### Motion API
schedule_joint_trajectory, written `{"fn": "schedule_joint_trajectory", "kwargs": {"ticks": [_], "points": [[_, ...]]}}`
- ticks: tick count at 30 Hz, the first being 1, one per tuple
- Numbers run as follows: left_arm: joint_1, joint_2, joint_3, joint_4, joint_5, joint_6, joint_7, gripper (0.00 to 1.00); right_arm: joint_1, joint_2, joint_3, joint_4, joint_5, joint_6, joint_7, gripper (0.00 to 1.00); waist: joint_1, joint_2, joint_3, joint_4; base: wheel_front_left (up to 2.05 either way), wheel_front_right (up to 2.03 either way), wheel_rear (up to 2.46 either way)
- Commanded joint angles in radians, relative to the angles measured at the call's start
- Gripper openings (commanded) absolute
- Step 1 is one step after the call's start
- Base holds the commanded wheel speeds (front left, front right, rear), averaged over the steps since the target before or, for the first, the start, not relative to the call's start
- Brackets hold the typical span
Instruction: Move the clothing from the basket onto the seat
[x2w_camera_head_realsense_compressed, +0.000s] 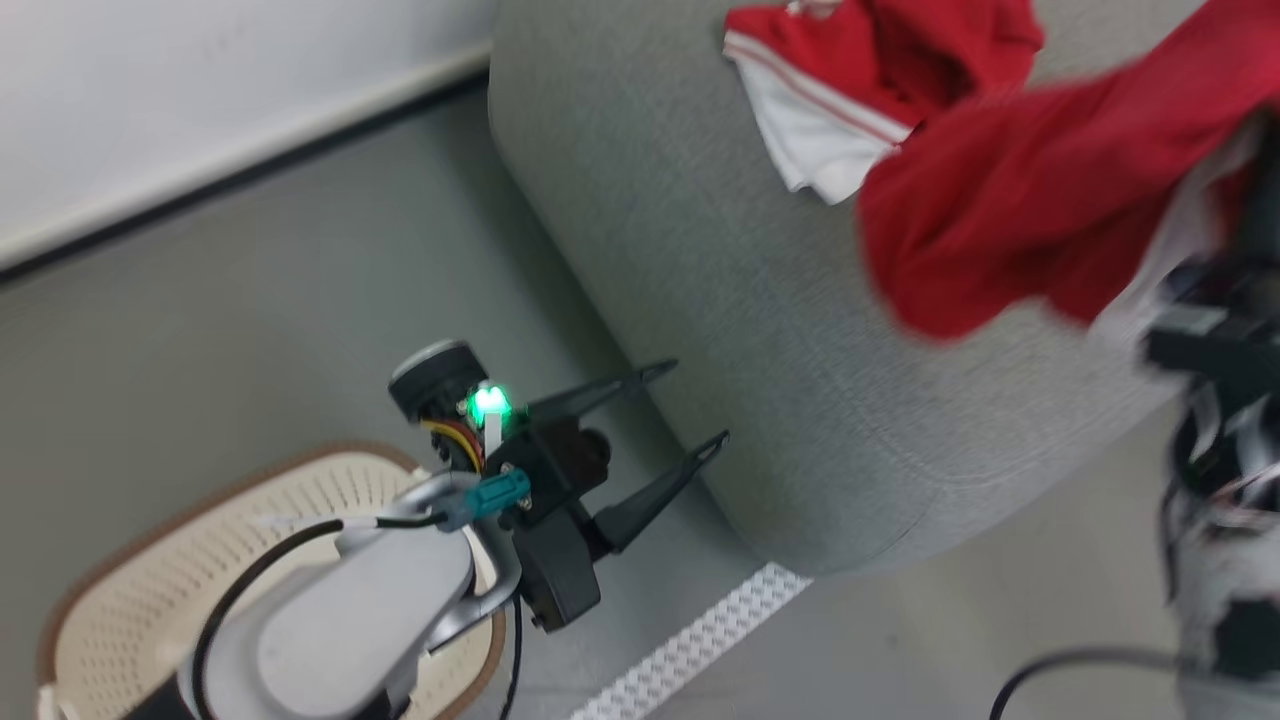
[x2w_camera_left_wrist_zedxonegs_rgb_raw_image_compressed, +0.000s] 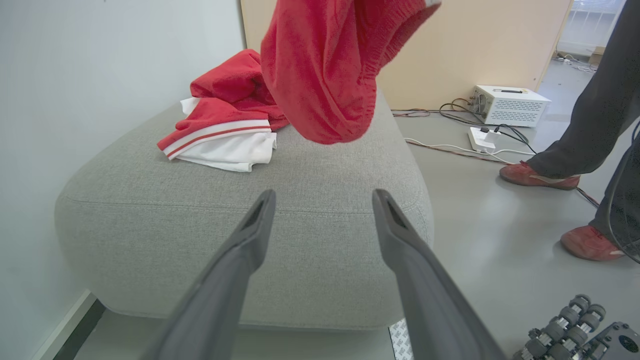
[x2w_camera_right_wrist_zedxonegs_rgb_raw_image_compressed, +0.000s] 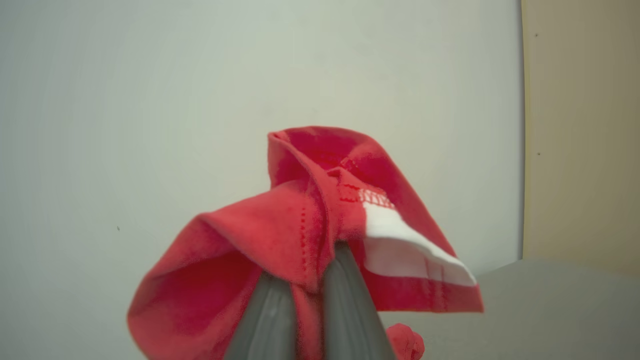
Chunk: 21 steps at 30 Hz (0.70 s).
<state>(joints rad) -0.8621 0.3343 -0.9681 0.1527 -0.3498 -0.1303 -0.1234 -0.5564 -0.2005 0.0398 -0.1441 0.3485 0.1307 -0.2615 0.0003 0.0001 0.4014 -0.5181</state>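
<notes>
Head view, entry one: the large grey woven-fabric sofa seat is filling the frame from 12 to 4 o'clock, its rounded corner pointing toward 6. In the left wrist view the same seat is lying straight ahead, with a seam line running round its side.

A person's dark-trousered leg is standing at 3 o'clock in the left wrist view, a red shoe on the grey floor.

The cream perforated plastic basket with the brown rim is sitting on the floor at 7 o'clock in the head view, partly covered by my pale left forearm.

The loose red garment is hanging at 2 o'clock over the seat. From the left wrist it is dangling at 12 o'clock. I cannot tell whether its lowest fold is touching the fabric.

The red and white garment with striped trim is lying bunched on the seat top at 1 o'clock, seen at 11 o'clock from the left wrist.

The left gripper is pointing at the sofa's side, jaws spread wide and holding nothing, also plain in its own camera.

The right gripper is pinching the red garment between closed fingers, cloth draping both sides.
</notes>
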Motion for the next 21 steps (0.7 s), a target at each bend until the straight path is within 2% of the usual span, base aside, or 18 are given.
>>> {"fn": "schedule_joint_trajectory", "kwargs": {"ticks": [1,6,12,18,21], "points": [[-0.023,0.018,-0.005,-0.015,0.002,0.0,0.007,1.0,-0.05,-0.008,-0.023,0.004,0.007,0.0,-0.004,0.0,-0.0003,-0.0001,0.154,0.062,0.0,0.0,0.0],[-0.106,0.064,-0.037,-0.071,0.001,0.0,0.042,1.0,-0.249,-0.061,-0.134,0.04,0.029,0.0,-0.004,0.0,-0.0003,-0.0001,0.27,0.098,0.0,0.0,0.0],[-0.176,0.102,-0.061,-0.119,-0.01,0.0,0.068,1.0,-0.471,-0.18,-0.209,0.113,0.044,0.0,-0.004,0.0,-0.0003,-0.0001,0.371,0.124,0.0,0.0,0.0],[-0.193,0.134,-0.064,-0.137,-0.009,0.0,0.08,1.0,-0.596,-0.254,-0.258,0.184,0.021,0.0,-0.004,0.0,-0.0003,-0.0001,0.421,0.135,0.0,0.0,0.0],[-0.198,0.154,-0.07,-0.147,0.001,0.0,0.089,1.0,-0.618,-0.274,-0.287,0.248,-0.03,0.0,-0.003,0.0,-0.0003,-0.0001,0.435,0.139,0.0,0.0,0.0]]}}
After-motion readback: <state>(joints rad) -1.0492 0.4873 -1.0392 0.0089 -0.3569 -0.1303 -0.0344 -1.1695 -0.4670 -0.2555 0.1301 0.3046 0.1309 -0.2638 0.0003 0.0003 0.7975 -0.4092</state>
